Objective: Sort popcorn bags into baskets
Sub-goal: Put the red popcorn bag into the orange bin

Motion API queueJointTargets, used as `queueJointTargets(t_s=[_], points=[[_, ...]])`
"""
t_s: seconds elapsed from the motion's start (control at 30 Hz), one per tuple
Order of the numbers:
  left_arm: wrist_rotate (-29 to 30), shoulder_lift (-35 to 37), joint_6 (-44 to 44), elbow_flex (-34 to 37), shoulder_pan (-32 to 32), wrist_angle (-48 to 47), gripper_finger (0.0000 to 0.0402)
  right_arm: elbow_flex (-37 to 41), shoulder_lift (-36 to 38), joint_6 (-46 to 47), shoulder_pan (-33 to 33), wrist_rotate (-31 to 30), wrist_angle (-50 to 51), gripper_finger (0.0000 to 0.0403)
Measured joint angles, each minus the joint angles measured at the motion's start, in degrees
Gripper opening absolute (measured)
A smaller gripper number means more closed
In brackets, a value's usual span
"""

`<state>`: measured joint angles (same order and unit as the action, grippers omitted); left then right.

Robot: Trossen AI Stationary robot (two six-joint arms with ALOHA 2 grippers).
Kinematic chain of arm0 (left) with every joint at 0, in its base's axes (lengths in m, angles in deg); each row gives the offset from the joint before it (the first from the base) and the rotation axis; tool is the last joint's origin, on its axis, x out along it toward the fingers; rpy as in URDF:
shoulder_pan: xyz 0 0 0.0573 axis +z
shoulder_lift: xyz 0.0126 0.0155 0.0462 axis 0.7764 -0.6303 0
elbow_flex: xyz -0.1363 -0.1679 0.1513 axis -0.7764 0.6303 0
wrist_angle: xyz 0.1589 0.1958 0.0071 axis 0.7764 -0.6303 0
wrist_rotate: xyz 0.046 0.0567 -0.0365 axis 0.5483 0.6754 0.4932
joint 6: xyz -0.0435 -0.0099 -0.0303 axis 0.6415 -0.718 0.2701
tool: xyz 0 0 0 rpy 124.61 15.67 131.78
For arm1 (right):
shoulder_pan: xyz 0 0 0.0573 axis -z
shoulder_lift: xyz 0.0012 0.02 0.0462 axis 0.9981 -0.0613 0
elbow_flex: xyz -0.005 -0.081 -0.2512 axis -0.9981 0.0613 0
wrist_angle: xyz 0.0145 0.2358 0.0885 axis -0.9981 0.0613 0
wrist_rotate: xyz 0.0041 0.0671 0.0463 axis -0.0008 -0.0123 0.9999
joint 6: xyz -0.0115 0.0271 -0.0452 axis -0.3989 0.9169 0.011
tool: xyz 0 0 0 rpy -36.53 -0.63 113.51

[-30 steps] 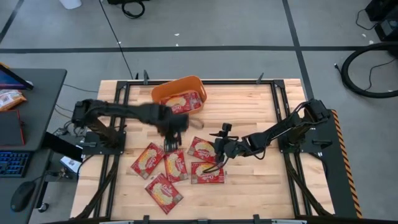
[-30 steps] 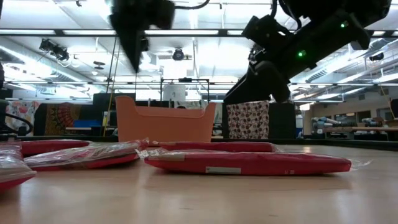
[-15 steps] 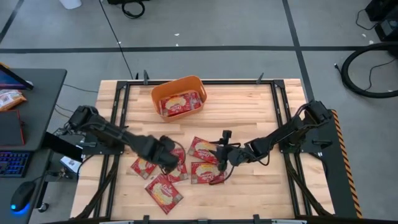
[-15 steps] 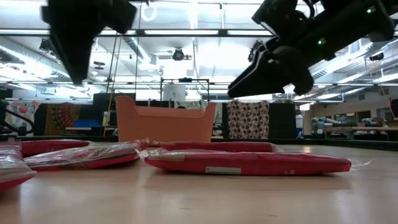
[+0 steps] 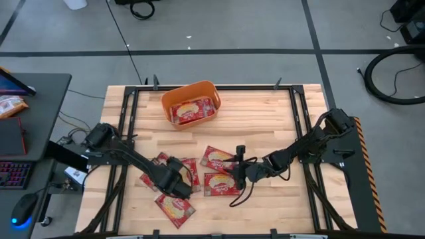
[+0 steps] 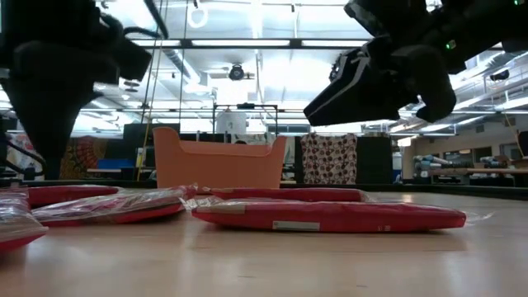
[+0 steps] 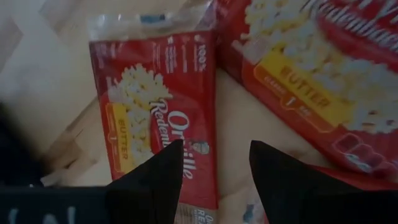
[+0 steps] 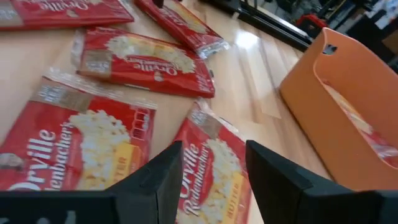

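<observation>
Red popcorn bags (image 5: 217, 159) on table, under both open end effectors.

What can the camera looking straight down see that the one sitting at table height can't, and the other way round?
Only the high view shows inside the orange plastic rectangular basket, where flat red popcorn bags already lie, plus the wooden table from above and a desk with a keyboard beside it. Only the low view shows the room behind: ceiling lights and a patterned cloth. Both show the basket, loose bags on the table, the left end effector and the right end effector above them.
</observation>
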<state>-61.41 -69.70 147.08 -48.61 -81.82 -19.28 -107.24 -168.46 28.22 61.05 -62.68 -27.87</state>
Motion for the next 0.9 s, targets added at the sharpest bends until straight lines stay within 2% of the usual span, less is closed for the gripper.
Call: queueJointTargets(t_s=[0.2,0.5,0.67,0.9], points=[[-1.01,-3.56,1.76,-0.02,-0.28,-0.18,0.0187,0.00,-0.16,0.28,-0.06,2.72,-0.01,0.0178],[-1.76,-7.05,1.63,-0.05,-0.90,-0.73,0.0187,1.56,-0.14,0.26,-0.37,2.92,-1.00,0.0178],[-3.60,-8.28,1.69,-0.07,-1.25,-1.22,0.0187,3.72,-0.14,0.01,-0.37,3.25,-4.74,0.0178],[-3.87,-10.96,-1.78,-0.15,-1.25,-2.08,0.0186,4.13,-0.14,-1.29,-0.44,4.23,-6.39,0.0178]])
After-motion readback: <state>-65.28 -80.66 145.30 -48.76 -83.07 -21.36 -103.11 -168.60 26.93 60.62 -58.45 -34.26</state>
